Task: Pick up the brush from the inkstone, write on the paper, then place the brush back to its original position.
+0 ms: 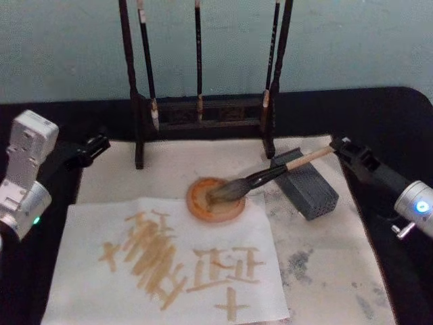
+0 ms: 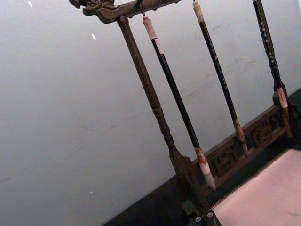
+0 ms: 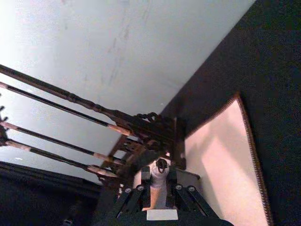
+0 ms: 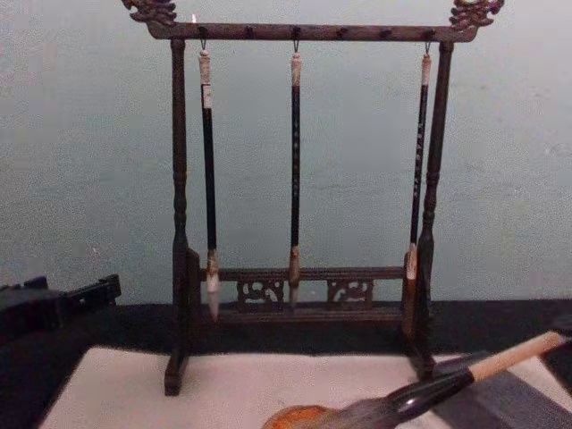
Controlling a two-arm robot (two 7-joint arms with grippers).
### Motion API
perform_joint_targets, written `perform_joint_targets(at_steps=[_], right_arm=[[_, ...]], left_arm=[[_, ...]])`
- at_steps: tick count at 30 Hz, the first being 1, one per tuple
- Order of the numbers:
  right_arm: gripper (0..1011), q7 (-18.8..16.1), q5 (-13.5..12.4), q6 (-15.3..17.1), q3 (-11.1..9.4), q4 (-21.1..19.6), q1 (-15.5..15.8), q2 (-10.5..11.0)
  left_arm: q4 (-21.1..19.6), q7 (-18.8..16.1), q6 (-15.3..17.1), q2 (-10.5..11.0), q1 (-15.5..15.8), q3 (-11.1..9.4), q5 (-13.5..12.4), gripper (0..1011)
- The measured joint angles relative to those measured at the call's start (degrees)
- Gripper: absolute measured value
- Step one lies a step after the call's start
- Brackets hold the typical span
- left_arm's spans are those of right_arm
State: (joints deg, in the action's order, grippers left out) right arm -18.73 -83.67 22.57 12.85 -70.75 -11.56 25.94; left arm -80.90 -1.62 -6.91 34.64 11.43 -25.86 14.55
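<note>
I logged the paper (image 1: 81,271) lying flat at the front, marked with ochre strokes. The brush rack (image 1: 203,112) stood behind it. The brush (image 1: 270,175) lay slanted, bristles in the orange dish (image 1: 200,205), handle across the grey block (image 1: 311,193). Right gripper (image 1: 336,145) was clamped on its pale handle end. Left gripper (image 1: 100,143) was idle left of the rack

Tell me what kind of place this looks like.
Probably a calligraphy practice table: a wooden brush rack hung with three thin brushes, the paper covered in brushed strokes, and the brush resting on a round ink dish, its handle end in the right gripper.
</note>
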Motion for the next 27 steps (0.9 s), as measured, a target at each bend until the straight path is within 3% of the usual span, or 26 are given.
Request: perform_joint_targets(at_steps=[16, 27], right_arm=[[199, -2.49, -5.31, -0.74, -1.37, -5.82, 2.68, 3.13], [199, -5.86, -5.52, -1.63, -0.44, -10.48, 3.26, 6.01]], left_arm=[[0.00, 0.00, 0.00, 0.00, 0.00, 0.00, 0.00, 1002], [0.00, 0.00, 0.00, 0.00, 0.00, 0.00, 0.00, 1002]])
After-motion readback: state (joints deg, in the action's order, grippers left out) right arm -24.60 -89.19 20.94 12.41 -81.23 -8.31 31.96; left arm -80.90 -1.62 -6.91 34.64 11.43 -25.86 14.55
